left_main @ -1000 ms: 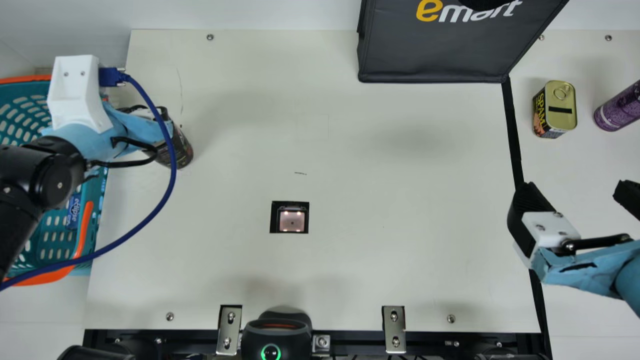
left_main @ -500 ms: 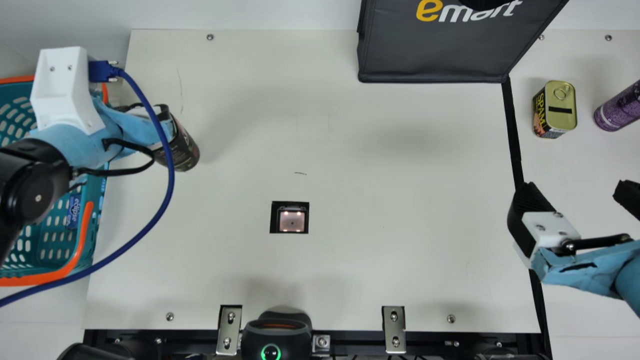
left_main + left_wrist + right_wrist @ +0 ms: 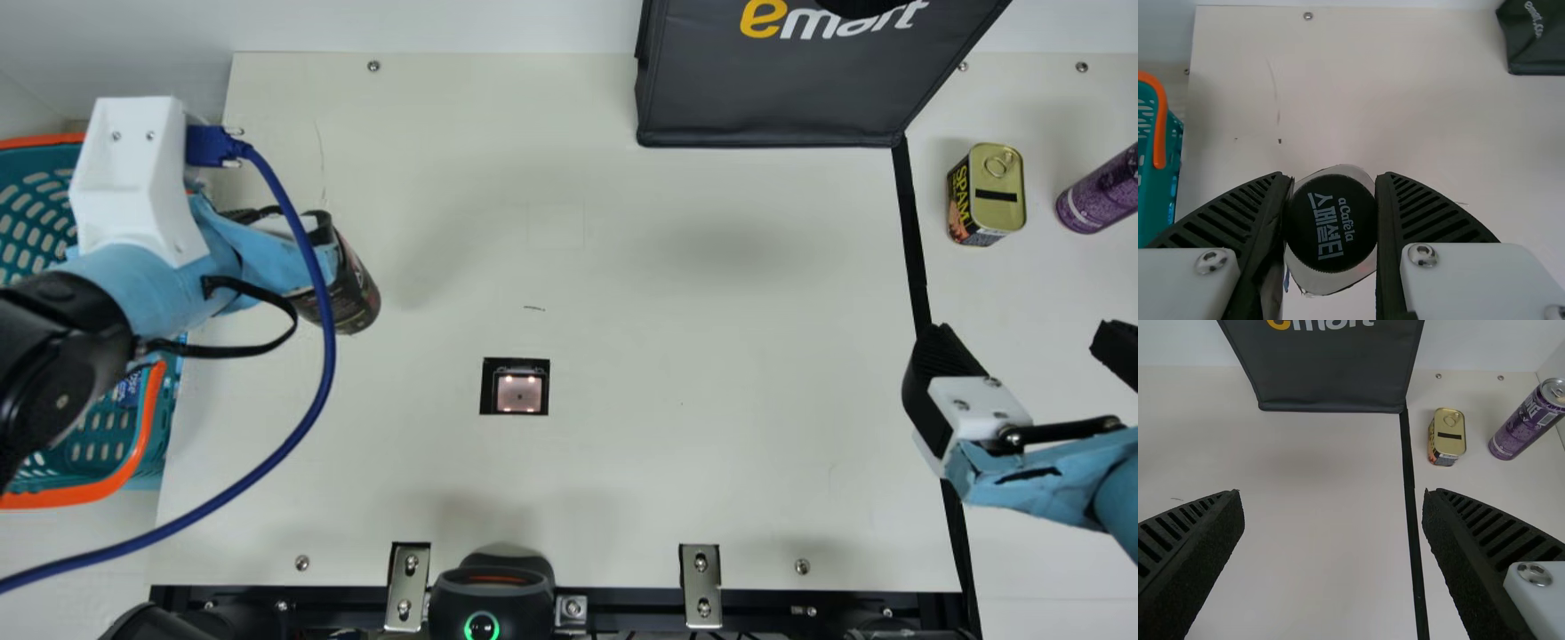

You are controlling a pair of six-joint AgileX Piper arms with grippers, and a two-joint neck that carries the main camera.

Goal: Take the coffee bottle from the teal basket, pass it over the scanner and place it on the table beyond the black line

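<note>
Coffee bottle [image 3: 357,293] and left gripper [image 3: 276,256] have moved inward from the left edge of the table [image 3: 667,356]. Its 2 fingers [image 3: 1258,213] pinch the bottle, seemingly aloft; right gripper [image 3: 1027,347] spread near the black line [image 3: 910,222].

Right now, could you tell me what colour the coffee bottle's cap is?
Black, seen best in the left wrist view.

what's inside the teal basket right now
A small blue packet shows in the teal basket, near the orange handle. The left arm covers the basket's middle, so whatever may lie beneath it can't be seen.
</note>
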